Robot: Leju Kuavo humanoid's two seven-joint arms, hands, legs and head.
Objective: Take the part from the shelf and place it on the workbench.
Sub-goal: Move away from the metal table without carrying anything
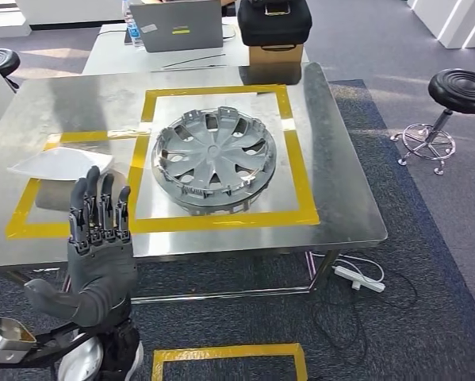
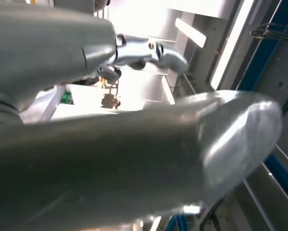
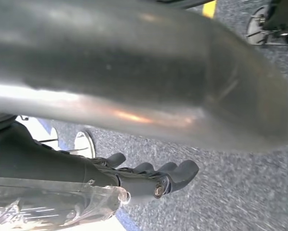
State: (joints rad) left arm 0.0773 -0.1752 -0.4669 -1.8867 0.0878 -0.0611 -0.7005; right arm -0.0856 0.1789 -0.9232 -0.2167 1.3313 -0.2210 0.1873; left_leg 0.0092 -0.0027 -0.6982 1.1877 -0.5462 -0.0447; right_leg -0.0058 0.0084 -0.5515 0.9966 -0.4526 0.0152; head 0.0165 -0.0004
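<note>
A grey wheel cover (image 1: 213, 159) lies flat inside a yellow-taped square on the steel workbench (image 1: 342, 182). My left hand (image 1: 100, 254) is raised in front of the bench's near-left edge, fingers straight up and apart, holding nothing. It stands left of and nearer than the wheel cover, not touching it. In the left wrist view its thick thumb (image 2: 135, 159) crosses the picture. My right hand (image 3: 145, 180) hangs over grey carpet with its dark fingers stretched out and nothing in them.
A white plastic sheet (image 1: 61, 163) lies in a second taped rectangle at the bench's left. Behind stand a laptop (image 1: 178, 25) and a black bag (image 1: 274, 24) on a box. A stool (image 1: 459, 91) is at right. A power strip (image 1: 358, 278) and cables lie under the bench.
</note>
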